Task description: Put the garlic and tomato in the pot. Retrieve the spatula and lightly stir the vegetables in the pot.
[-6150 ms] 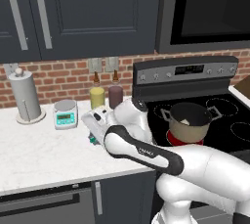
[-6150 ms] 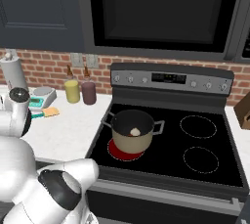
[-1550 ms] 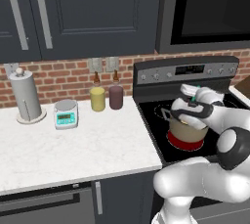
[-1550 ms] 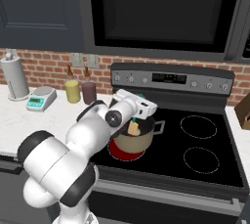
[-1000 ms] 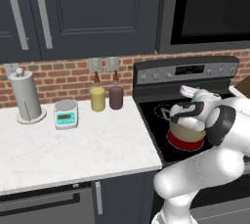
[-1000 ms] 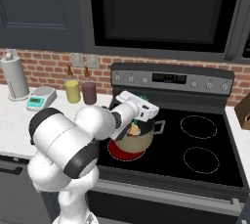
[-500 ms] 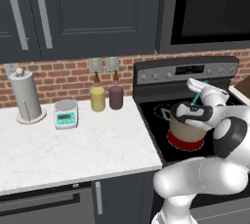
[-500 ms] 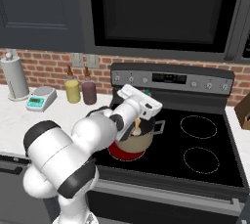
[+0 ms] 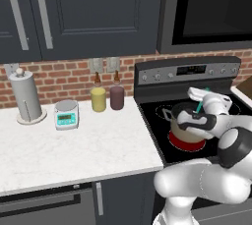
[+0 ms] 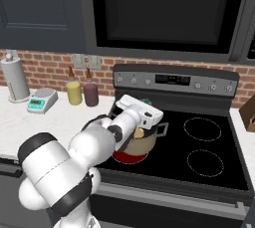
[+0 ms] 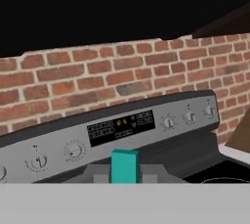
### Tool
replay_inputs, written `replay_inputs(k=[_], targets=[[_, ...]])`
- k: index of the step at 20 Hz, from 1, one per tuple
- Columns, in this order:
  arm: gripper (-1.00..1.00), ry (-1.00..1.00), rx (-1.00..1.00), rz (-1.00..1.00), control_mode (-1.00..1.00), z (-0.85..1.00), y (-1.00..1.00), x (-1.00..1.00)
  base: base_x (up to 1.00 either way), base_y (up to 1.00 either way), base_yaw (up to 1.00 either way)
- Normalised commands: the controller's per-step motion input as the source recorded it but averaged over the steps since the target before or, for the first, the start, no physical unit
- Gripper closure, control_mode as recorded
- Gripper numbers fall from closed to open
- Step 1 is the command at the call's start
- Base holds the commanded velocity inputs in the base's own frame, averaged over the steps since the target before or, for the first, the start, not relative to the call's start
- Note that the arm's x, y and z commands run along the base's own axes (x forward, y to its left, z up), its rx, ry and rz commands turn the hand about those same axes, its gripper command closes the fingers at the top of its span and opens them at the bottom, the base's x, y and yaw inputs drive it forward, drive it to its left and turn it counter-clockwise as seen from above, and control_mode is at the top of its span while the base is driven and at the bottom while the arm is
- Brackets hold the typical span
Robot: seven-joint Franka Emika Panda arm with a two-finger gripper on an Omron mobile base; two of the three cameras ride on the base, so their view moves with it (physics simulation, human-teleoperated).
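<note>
The beige pot [image 9: 181, 129] stands on the glowing red front-left burner [image 9: 188, 144] of the stove. My gripper [image 9: 199, 109] hangs over the pot's mouth, shut on the spatula's teal handle [image 9: 201, 102]. In the right base view my white hand [image 10: 142, 113] covers most of the pot [image 10: 145, 145], and a yellow-orange bit of the spatula blade [image 10: 138, 133] shows just under it inside the rim. In the hand view the teal handle end [image 11: 124, 165] sits clamped between the grey fingers [image 11: 100, 174]. The garlic and tomato are hidden inside the pot.
A yellow bottle [image 9: 98, 99] and a maroon bottle [image 9: 116, 97] stand by the brick wall, left of the stove. A small scale [image 9: 66, 114] and a paper-towel holder [image 9: 24, 96] are further left. The stove's control panel [image 11: 117, 126] is behind the pot. A brown box [image 10: 247, 113] sits right of the stove.
The arm swung from the counter, carrying the spatula, over to the pot. In the last second the hand has shifted and tilted slightly above the pot.
</note>
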Motion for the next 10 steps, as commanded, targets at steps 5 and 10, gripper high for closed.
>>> replay_inputs(k=[5,10], targets=[[1.00,-0.06,-0.16,-0.07,-1.00,-0.36,0.59,-0.11,0.00,0.00,0.00],[1.00,-0.07,-0.02,-0.02,-1.00,-0.04,0.48,0.17,0.00,0.00,0.00]])
